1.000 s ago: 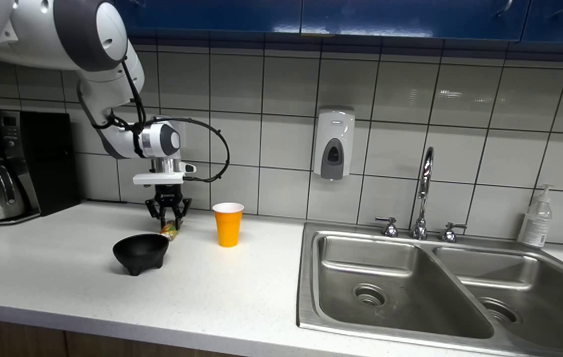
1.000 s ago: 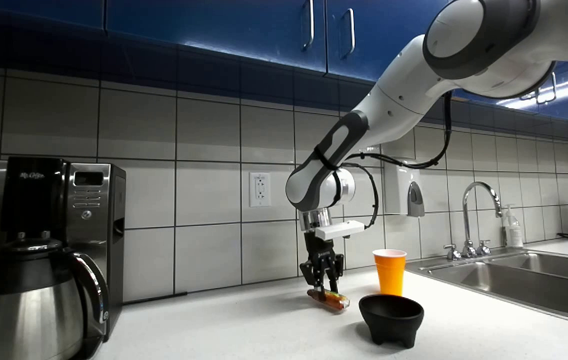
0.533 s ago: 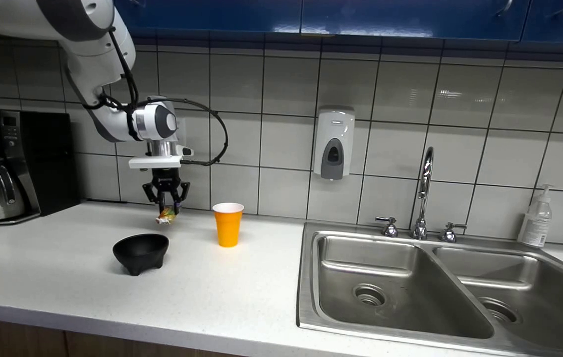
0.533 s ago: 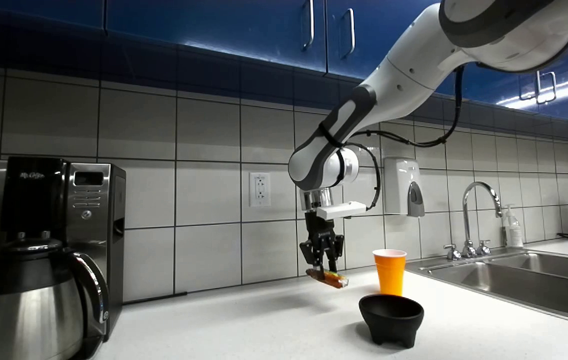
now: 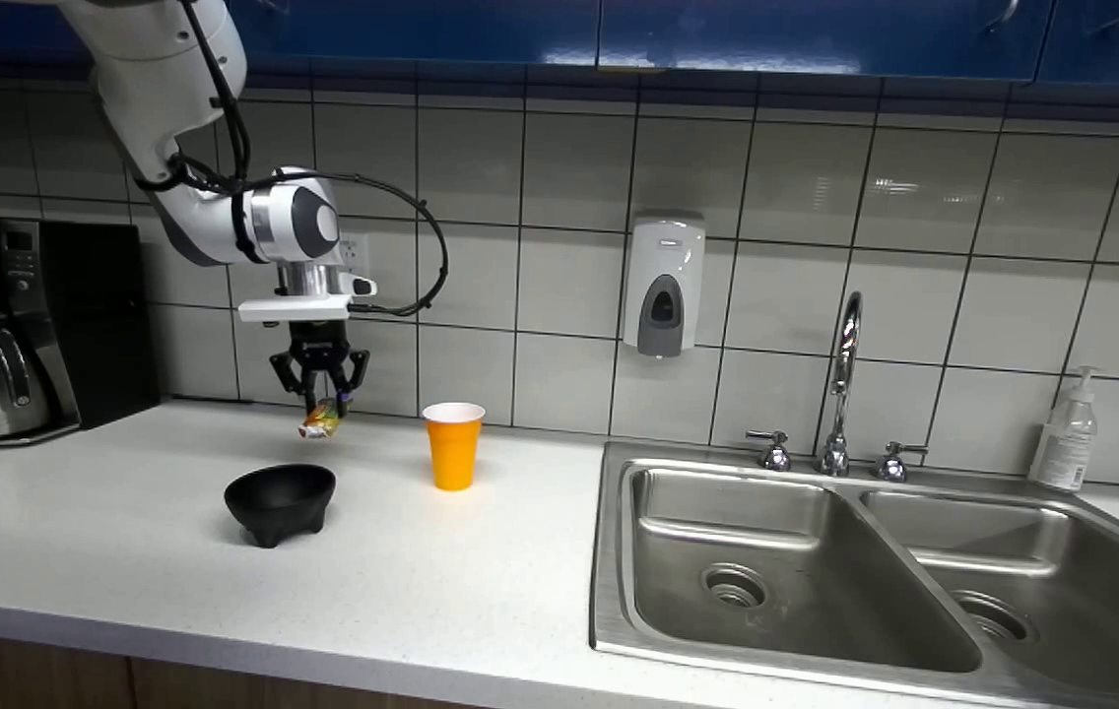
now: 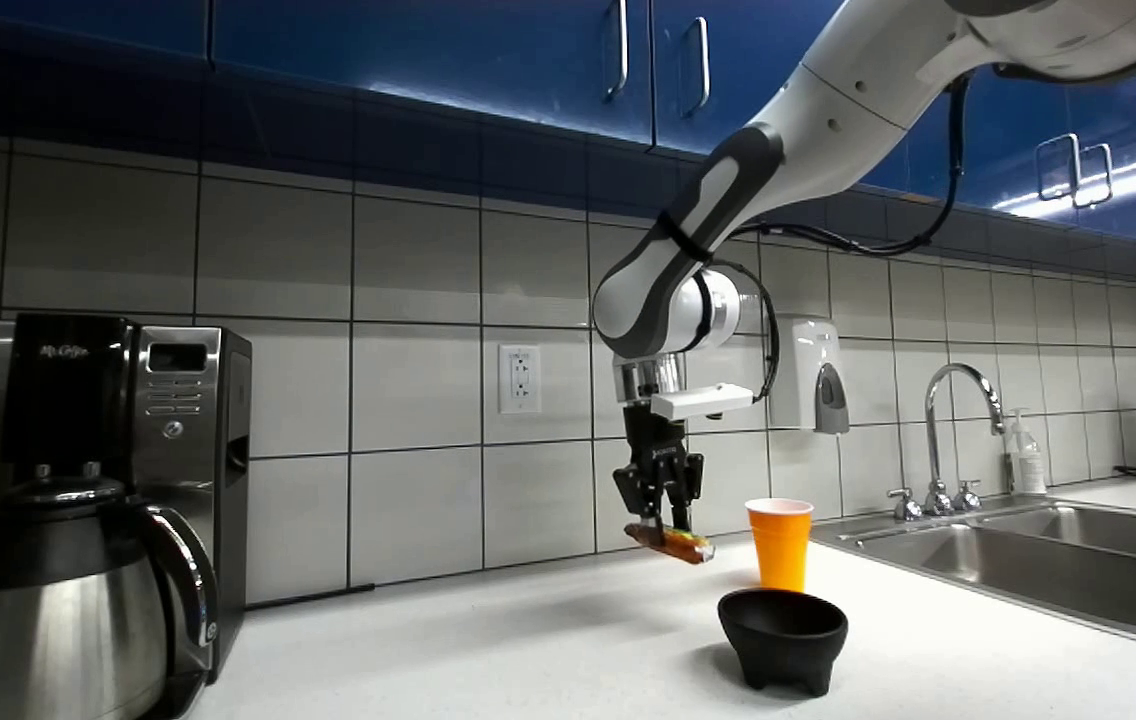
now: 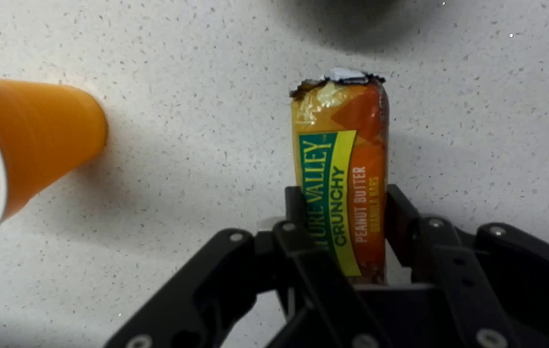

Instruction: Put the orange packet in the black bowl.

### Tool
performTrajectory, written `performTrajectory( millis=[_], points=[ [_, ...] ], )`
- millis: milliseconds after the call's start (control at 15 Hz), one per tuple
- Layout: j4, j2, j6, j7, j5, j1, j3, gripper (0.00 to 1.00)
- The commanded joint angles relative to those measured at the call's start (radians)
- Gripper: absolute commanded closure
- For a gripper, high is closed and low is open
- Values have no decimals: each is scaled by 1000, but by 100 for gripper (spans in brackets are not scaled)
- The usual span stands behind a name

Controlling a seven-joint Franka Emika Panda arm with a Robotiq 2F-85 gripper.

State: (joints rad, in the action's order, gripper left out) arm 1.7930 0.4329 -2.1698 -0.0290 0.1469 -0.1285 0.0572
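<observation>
The speckled countertop (image 5: 422,591) spread below the Robotiq gripper (image 6: 666,525), the double sink (image 5: 914,569) and Mr. Coffee coffee maker (image 6: 175,450) well off to opposite sides. Near the gripper stood the footed black bowl (image 6: 783,645) and the orange cup (image 5: 454,451). Clasped between the gripper's fingers (image 7: 295,205), the Nature Valley peanut butter granola bar (image 7: 341,169) hung clear of the countertop, outside the bowl. The blurred patch (image 7: 359,24) ahead was perhaps the bowl's shadow.

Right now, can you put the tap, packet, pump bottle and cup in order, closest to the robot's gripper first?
Going by what shows in an exterior view, nearest the gripper first:
1. Packet, held in the gripper.
2. Cup, right of the gripper in that view.
3. Tap, farther right, on the sink's back edge.
4. Pump bottle, farthest right, past the tap.
</observation>
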Motion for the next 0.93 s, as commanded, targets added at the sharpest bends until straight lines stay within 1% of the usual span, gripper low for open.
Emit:
performTrajectory(
  millis=[0, 600, 867],
  points=[
    [138, -106, -49, -15, 8, 11, 4, 82],
    [385, -271, -141, -19, 12, 23, 2, 82],
    [478, -336, -163, -17, 16, 27, 0, 82]
  ],
)
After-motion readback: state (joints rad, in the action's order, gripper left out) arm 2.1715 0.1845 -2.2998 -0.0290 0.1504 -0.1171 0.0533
